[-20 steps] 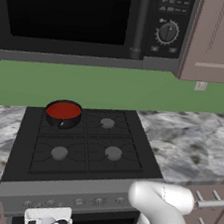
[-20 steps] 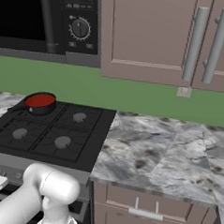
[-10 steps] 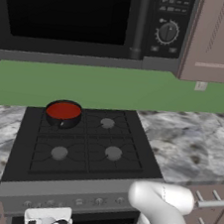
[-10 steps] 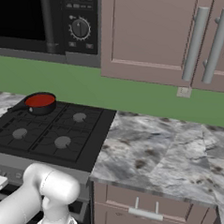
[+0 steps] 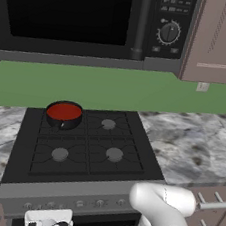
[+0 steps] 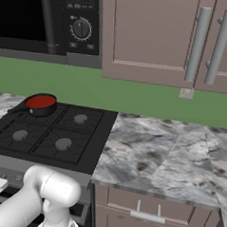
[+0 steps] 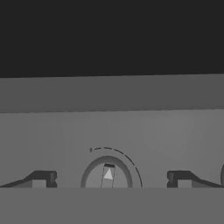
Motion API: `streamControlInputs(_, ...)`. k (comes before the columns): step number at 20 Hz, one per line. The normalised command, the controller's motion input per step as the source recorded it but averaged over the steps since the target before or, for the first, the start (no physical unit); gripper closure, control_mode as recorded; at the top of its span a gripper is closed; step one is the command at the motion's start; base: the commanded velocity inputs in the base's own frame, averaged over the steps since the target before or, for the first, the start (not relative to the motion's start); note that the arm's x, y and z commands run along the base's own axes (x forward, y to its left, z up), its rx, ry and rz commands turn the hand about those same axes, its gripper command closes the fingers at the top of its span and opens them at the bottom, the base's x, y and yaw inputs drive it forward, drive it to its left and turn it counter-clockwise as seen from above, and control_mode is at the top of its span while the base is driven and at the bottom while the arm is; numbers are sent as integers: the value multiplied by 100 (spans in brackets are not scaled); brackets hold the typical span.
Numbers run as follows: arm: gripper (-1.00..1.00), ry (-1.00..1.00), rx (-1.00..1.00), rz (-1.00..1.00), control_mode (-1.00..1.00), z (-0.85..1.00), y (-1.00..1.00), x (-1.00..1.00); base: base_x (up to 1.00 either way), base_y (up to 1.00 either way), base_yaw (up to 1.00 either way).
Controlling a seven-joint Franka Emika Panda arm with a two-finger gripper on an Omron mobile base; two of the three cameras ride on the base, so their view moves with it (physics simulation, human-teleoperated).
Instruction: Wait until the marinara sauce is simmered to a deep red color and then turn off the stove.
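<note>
The marinara sauce [image 5: 63, 111] [image 6: 41, 101] is a flat red surface in a small black pot on the back left burner of the stove [image 5: 87, 154] [image 6: 57, 138]. My arm bends down low in front of the stove's grey front panel [image 5: 78, 201]. In the hand view my gripper [image 7: 111, 178] is open and faces that panel close up. A round grey knob [image 7: 119, 174] with a pointer mark sits between the two fingertips [image 7: 41, 178], and neither tip touches it. The jaws hold nothing.
A black microwave [image 5: 87, 21] with a dial hangs above the stove. A marbled counter [image 6: 165, 152] runs to the right, with drawers [image 6: 147, 215] below and brown wall cabinets [image 6: 186, 39] above. A wall socket [image 5: 202, 87] sits on the green backsplash.
</note>
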Motion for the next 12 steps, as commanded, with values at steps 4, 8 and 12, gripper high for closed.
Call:
streamControlInputs(4,-100,0,0,0,-100,0,0,0,0,0,0)
streamControlInputs(8,-100,0,0,0,-100,0,0,0,0,0,0)
streamControlInputs(12,-100,0,0,0,-100,0,0,0,0,0,0)
